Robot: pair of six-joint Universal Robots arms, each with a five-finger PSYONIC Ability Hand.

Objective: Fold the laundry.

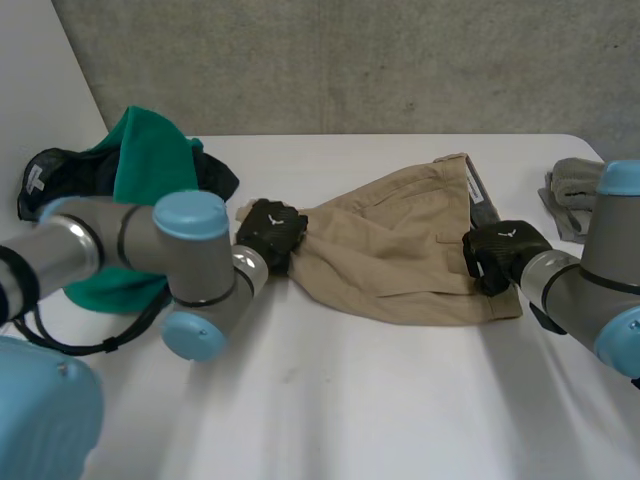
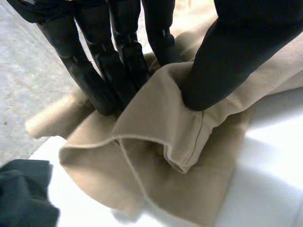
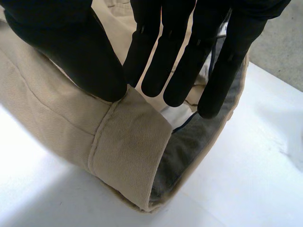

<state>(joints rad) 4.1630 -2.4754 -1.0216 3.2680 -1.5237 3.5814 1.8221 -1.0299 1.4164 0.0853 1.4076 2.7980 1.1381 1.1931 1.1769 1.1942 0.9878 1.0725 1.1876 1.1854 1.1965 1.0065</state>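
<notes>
left hand [image 1: 270, 232] pinching, right hand [image 1: 503, 252] pinching

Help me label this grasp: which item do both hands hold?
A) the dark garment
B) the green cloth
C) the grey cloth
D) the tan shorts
D: the left hand and the right hand each pinch the tan shorts between thumb and fingers, at opposite ends.

Trousers [image 1: 400, 240] lie on the table [image 1: 350, 400] between a clothes heap [image 1: 130, 200] at left and a crumpled cloth [image 1: 572, 190] at far right
</notes>
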